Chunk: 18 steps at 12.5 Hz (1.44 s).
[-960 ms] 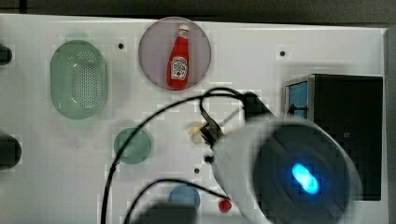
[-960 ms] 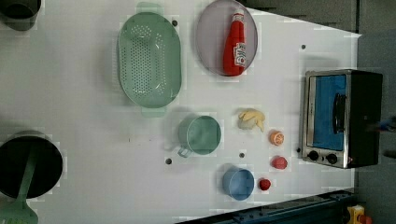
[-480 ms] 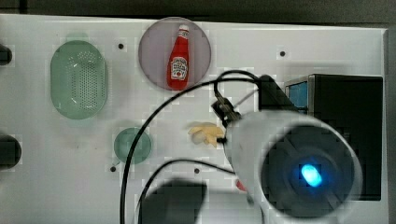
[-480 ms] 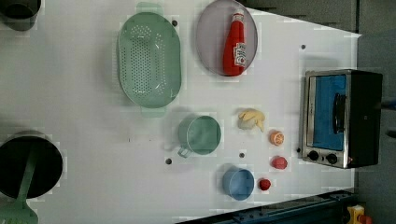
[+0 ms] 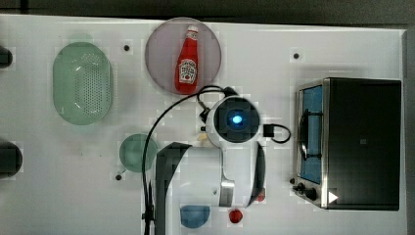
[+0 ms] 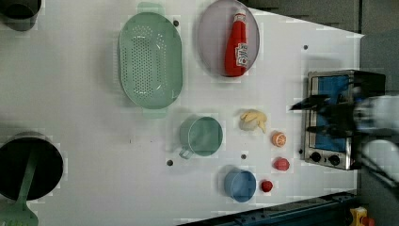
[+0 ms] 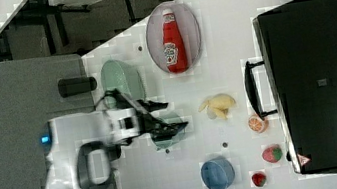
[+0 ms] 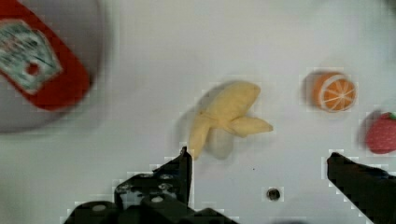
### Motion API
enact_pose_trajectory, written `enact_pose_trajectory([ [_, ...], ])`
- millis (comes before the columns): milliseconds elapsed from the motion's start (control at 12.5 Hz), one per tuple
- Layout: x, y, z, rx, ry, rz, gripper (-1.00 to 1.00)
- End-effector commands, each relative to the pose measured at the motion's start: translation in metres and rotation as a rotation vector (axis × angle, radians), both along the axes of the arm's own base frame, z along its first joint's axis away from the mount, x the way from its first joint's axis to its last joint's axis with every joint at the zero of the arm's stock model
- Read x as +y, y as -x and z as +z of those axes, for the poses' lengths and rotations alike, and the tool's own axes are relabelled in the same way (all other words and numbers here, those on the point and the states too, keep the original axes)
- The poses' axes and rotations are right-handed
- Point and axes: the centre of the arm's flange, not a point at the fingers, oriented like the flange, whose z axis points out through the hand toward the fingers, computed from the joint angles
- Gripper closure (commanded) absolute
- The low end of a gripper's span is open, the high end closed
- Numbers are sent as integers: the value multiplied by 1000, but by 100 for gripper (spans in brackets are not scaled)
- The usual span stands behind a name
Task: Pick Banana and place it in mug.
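In the top view, your arm's wrist [image 5: 237, 119] hangs over the table centre, the mug [image 5: 138, 152] at its eight o'clock and the ketchup bottle [image 5: 187, 68] on its plate [image 5: 161, 46] at eleven o'clock.

In the left view, you see the banana [image 6: 253, 120] lying on the table at three o'clock from the mug [image 6: 202, 136], near it but apart; the orange slice [image 6: 279, 139] sits at four o'clock from the banana. The gripper [image 6: 316, 116] reaches in before the toaster oven [image 6: 335, 120].

In the right view, your gripper [image 7: 172, 117] hangs with fingers spread, holding nothing.

In the wrist view, the banana [image 8: 225, 115] lies just beyond the parted fingertips [image 8: 185, 164].
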Motion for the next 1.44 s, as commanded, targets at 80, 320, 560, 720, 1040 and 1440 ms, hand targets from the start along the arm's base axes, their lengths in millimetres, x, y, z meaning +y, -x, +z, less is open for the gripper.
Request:
enact_pose_trajectory([
  [80, 1, 12, -42, 7, -2, 75, -100],
  [320, 1, 8, -109, -14, -14, 261, -100],
  [560, 0, 8, -150, -32, -10, 265, -100],
  [720, 1, 11, -168, -29, -10, 268, -93],
  [1040, 3, 15, -178, -36, -10, 270, 4],
  [1440, 1, 8, -150, -90, -1, 267, 43],
])
